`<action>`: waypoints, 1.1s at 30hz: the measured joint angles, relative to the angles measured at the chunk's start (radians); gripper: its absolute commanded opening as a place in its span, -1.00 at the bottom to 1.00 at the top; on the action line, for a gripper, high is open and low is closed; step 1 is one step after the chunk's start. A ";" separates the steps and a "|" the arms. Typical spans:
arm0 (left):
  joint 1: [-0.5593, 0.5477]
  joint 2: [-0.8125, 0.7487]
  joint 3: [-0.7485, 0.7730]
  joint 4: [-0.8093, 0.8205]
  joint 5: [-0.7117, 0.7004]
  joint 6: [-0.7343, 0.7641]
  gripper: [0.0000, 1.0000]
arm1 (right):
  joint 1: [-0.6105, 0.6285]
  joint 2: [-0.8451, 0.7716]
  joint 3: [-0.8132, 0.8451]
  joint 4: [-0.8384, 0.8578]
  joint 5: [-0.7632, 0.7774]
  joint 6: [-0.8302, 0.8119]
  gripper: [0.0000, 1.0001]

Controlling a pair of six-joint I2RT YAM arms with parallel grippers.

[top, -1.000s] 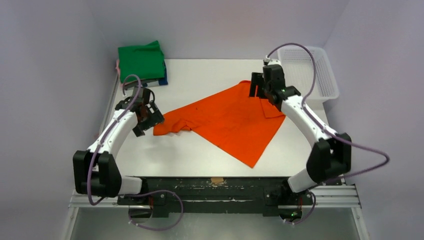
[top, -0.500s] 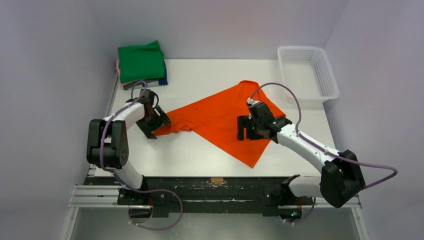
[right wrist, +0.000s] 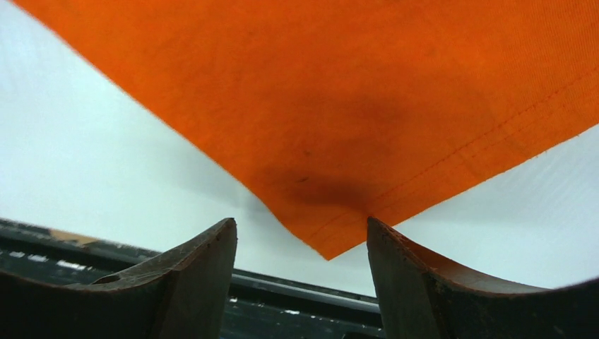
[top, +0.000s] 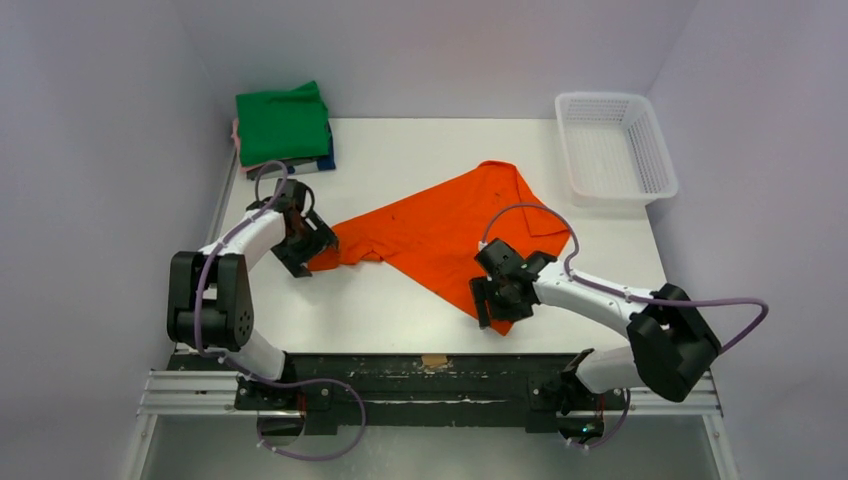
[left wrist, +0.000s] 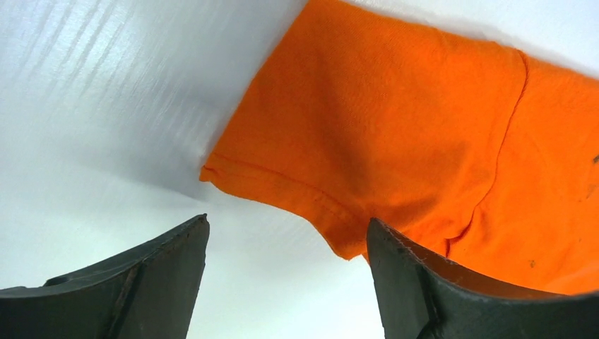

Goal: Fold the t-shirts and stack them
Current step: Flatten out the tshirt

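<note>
Right claw (right wrist: 300,233) swung down to orange t-shirt's (top: 440,235) near corner; wrist views show it and left claw (left wrist: 288,233) wide, empty

Top cam: fixed high behind the arm bases, looking down on the whole table (top: 400,320). Left wrist: very close on the orange t-shirt (left wrist: 395,141) sleeve hem. Right wrist: very close on its bottom corner, facing the table's near edge. All three share that t-shirt.
</note>
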 measured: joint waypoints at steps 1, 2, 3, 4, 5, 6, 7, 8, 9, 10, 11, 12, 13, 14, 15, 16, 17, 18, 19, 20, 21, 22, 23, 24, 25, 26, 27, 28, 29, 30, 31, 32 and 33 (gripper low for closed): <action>0.000 -0.009 -0.003 -0.001 -0.005 -0.003 0.58 | 0.003 0.008 -0.008 -0.002 0.011 0.009 0.19; 0.000 -0.016 -0.006 -0.001 -0.010 -0.003 0.58 | 0.003 0.019 -0.013 -0.002 0.021 0.013 0.18; 0.000 -0.024 -0.009 -0.001 -0.015 -0.006 0.57 | 0.003 0.039 -0.016 -0.002 0.032 0.019 0.16; 0.000 -0.031 -0.011 -0.001 -0.020 -0.007 0.57 | 0.003 0.060 -0.011 -0.007 0.048 0.029 0.11; 0.000 -0.036 -0.013 -0.002 -0.023 -0.009 0.56 | 0.003 0.074 0.000 -0.016 0.058 0.041 -0.03; 0.000 -0.039 -0.014 -0.002 -0.025 -0.010 0.56 | 0.004 0.085 0.006 -0.021 0.072 0.054 -0.34; 0.000 -0.042 -0.015 -0.003 -0.026 -0.011 0.55 | 0.005 0.093 0.013 -0.031 0.089 0.067 -0.56; 0.000 -0.044 -0.016 -0.004 -0.028 -0.011 0.54 | 0.005 0.099 0.016 -0.039 0.101 0.078 -0.76; 0.000 -0.046 -0.016 -0.005 -0.030 -0.011 0.53 | -0.001 0.101 0.018 -0.047 0.122 0.099 -0.82; 0.000 -0.048 -0.018 -0.004 -0.031 -0.012 0.53 | -0.012 0.100 0.018 -0.053 0.136 0.116 -0.95; 0.000 -0.053 -0.025 -0.003 -0.032 -0.013 0.52 | -0.027 0.098 0.018 -0.062 0.146 0.134 -0.97; 0.000 -0.058 -0.031 -0.004 -0.032 -0.015 0.52 | -0.050 0.092 0.016 -0.064 0.150 0.148 -0.99; -0.002 -0.063 -0.039 -0.006 -0.033 -0.020 0.51 | -0.080 0.086 0.013 -0.063 0.156 0.157 -1.00; -0.004 -0.068 -0.047 -0.007 -0.034 -0.026 0.50 | -0.117 0.079 0.010 -0.062 0.165 0.164 -1.00; -0.008 -0.072 -0.056 -0.008 -0.037 -0.031 0.49 | -0.158 0.073 0.006 -0.062 0.179 0.165 -1.00; -0.014 -0.076 -0.065 -0.009 -0.040 -0.036 0.48 | -0.198 0.067 0.005 -0.064 0.193 0.165 -1.00; -0.022 -0.080 -0.073 -0.013 -0.042 -0.040 0.47 | -0.237 0.063 0.005 -0.065 0.205 0.163 -1.00; -0.034 -0.084 -0.084 -0.016 -0.045 -0.048 0.47 | -0.276 0.059 0.005 -0.066 0.213 0.156 -1.00; -0.044 -0.086 -0.091 -0.019 -0.045 -0.055 0.46 | -0.300 0.058 0.005 -0.068 0.220 0.151 -1.00; -0.061 -0.089 -0.099 -0.025 -0.048 -0.063 0.44 | -0.331 0.058 0.005 -0.069 0.223 0.142 -1.00; -0.078 -0.090 -0.105 -0.031 -0.051 -0.071 0.43 | -0.358 0.058 0.005 -0.071 0.225 0.132 -1.00; -0.098 -0.093 -0.113 -0.035 -0.053 -0.081 0.42 | -0.384 0.058 0.006 -0.072 0.228 0.119 -1.00; -0.116 -0.097 -0.120 -0.041 -0.055 -0.087 0.42 | -0.407 0.058 0.009 -0.077 0.232 0.108 -1.00; -0.139 -0.105 -0.131 -0.046 -0.056 -0.095 0.42 | -0.427 0.058 0.017 -0.084 0.237 0.097 -1.00; -0.164 -0.117 -0.145 -0.052 -0.055 -0.104 0.42 | -0.440 0.058 0.024 -0.089 0.243 0.087 -1.00; -0.188 -0.133 -0.158 -0.061 -0.055 -0.112 0.42 | -0.451 0.058 0.035 -0.093 0.249 0.076 -1.00; -0.211 -0.150 -0.171 -0.074 -0.057 -0.118 0.42 | -0.456 0.058 0.047 -0.097 0.253 0.068 -1.00; -0.234 -0.170 -0.185 -0.087 -0.063 -0.126 0.41 | -0.457 0.059 0.058 -0.098 0.254 0.058 -1.00; -0.253 -0.190 -0.198 -0.099 -0.068 -0.134 0.39 | -0.457 0.060 0.067 -0.098 0.254 0.051 -1.00; -0.273 -0.217 -0.220 -0.107 -0.074 -0.140 0.38 | -0.459 0.064 0.076 -0.098 0.257 0.043 -1.00; -0.286 -0.246 -0.245 -0.113 -0.076 -0.143 0.38 | -0.462 0.072 0.085 -0.099 0.259 0.035 -1.00; -0.292 -0.270 -0.266 -0.121 -0.076 -0.144 0.39 | -0.466 0.080 0.090 -0.100 0.259 0.029 -1.00; -0.297 -0.302 -0.295 -0.129 -0.077 -0.145 0.38 | -0.473 0.090 0.093 -0.101 0.259 0.021 -1.00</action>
